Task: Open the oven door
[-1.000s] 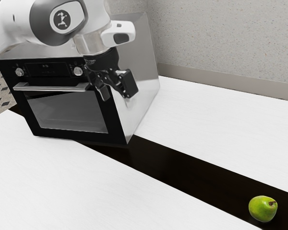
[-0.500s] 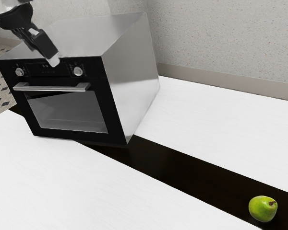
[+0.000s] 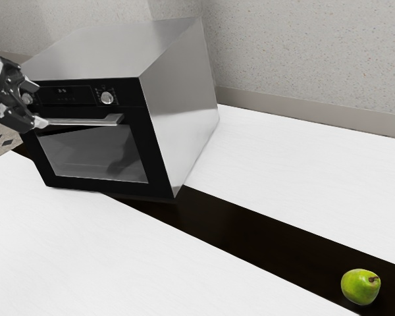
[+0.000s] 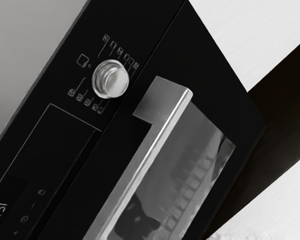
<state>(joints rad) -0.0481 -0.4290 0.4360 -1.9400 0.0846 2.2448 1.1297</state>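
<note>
My gripper (image 3: 39, 105) stands open in front of the oven's front, at the exterior view's left, its two fingertips apart, one above the other. The lower fingertip overlaps the near-left end of the door handle (image 3: 85, 122); contact cannot be told. The oven door (image 3: 95, 155) is closed against the body. In the wrist view the silver handle (image 4: 162, 117) runs slantwise over the door glass (image 4: 190, 155), beside a round knob (image 4: 110, 79).
The steel oven body (image 3: 178, 105) rises behind the door. Another knob (image 3: 107, 98) sits above the handle. A green pear (image 3: 361, 286) lies on the dark strip (image 3: 250, 230) between white surfaces (image 3: 303, 171), far from my gripper.
My gripper has gone from the front's right-hand side, past the top of the oven, to lower down at the exterior view's left, by the handle's end. The door has not moved.
</note>
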